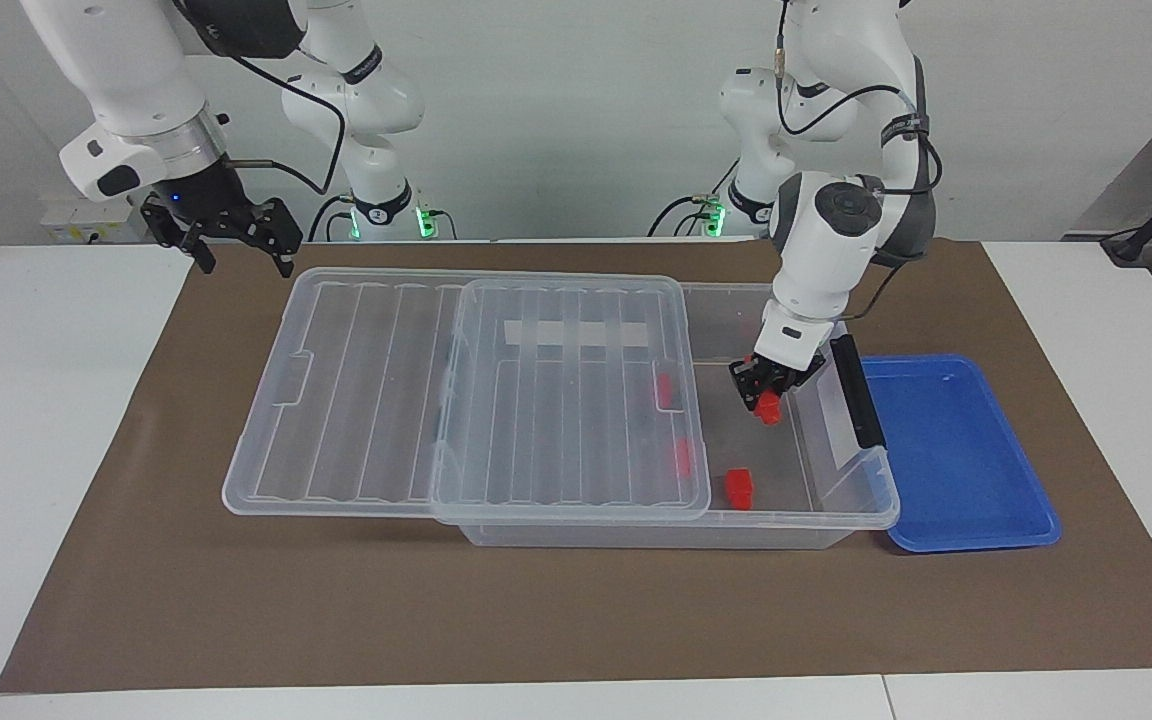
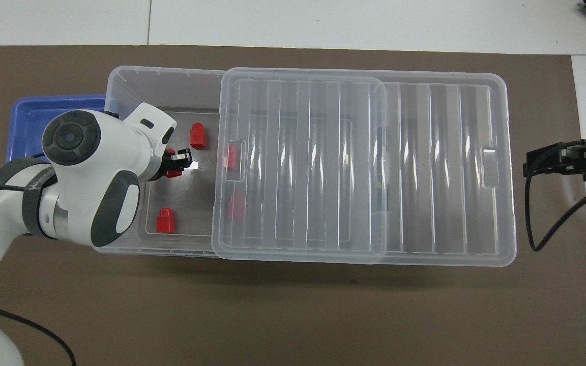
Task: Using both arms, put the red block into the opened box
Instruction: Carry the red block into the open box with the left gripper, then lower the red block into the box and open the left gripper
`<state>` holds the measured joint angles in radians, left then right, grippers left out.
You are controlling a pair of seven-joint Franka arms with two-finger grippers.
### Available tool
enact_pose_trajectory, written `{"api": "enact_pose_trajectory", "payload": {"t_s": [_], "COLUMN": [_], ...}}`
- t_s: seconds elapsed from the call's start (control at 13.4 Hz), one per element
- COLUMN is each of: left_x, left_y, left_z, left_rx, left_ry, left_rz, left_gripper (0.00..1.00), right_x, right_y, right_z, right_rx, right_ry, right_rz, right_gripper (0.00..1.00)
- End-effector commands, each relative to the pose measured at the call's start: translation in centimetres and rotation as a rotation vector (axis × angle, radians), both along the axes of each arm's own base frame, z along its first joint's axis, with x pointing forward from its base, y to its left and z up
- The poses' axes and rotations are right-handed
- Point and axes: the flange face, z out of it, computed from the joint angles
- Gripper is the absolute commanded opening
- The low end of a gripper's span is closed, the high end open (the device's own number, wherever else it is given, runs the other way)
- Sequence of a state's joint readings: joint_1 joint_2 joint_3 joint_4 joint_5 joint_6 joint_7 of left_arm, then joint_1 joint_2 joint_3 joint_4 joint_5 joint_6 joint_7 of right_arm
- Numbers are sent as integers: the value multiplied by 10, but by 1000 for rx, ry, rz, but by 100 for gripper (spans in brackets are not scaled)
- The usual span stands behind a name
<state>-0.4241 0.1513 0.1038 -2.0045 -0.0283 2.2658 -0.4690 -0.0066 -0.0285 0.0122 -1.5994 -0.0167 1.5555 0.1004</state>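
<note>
Facing the robots from across the table, the left gripper [image 1: 765, 392] hangs inside the uncovered end of the box [image 1: 841, 505], its fingers pinched on the red block [image 1: 768, 408], which sits low in the gripper, above the box floor and clear of it as far as can be told. Its arm drops in steeply from above, just beside the black latch bar [image 1: 856, 390] on the box's end wall. A second red block [image 1: 738, 486] stands on the box floor farther from the robots, and two more red shapes [image 1: 681, 455] show through the clear lid [image 1: 571, 400], which is slid toward the right arm's end so that it overhangs the box there. A blue tray [image 1: 966, 460] lies just beside the box at the left arm's end, all of it on a brown mat [image 1: 576, 610]. The right gripper [image 1: 236, 235] waits in the air over the mat near the lid's corner, its jaws spread wide and holding nothing.

From overhead, the left gripper [image 2: 177, 163] shows under its white wrist, over the open part of the box [image 2: 115, 81], with the red block [image 2: 172, 173] partly hidden between the fingers. Loose red blocks stand on the floor, one [image 2: 197, 136] farther from the robots than the gripper and one [image 2: 165, 220] nearer. The lid [image 2: 364, 168] covers the rest. The right gripper [image 2: 545, 162] sits off the lid's end, over the mat's edge.
</note>
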Motion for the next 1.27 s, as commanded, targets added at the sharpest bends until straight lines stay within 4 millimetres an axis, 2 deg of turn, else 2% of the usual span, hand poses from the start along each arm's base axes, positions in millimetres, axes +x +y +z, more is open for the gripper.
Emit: {"api": "enact_pose_trajectory", "payload": {"t_s": [0.0, 0.22, 0.37, 0.9, 1.05, 1.19], "left_x": [-8, -7, -7, -9, -13, -16], "left_y": [-9, -10, -20, -22, -21, -21], "left_z": [-28, -56, -74, -81, -86, -90], "left_rx": [-3, -1, 1, 12, 47, 61], "left_ry": [-26, -36, -41, -38, -37, -32], "left_rz": [-28, -26, -30, -37, -72, -85], "left_gripper": [0, 0, 0, 0, 0, 0], "right_x": [-5, -5, -5, -5, -5, -2], "right_y": [-1, -1, -1, -3, -20, -22], "right_z": [0, 0, 0, 1, 1, 0], "right_rx": [16, 18, 16, 18, 18, 18], "right_ry": [0, 0, 0, -2, -2, -26], "right_rz": [-16, -16, -16, -17, -49, -57], "right_gripper": [100, 100, 100, 100, 100, 97]}}
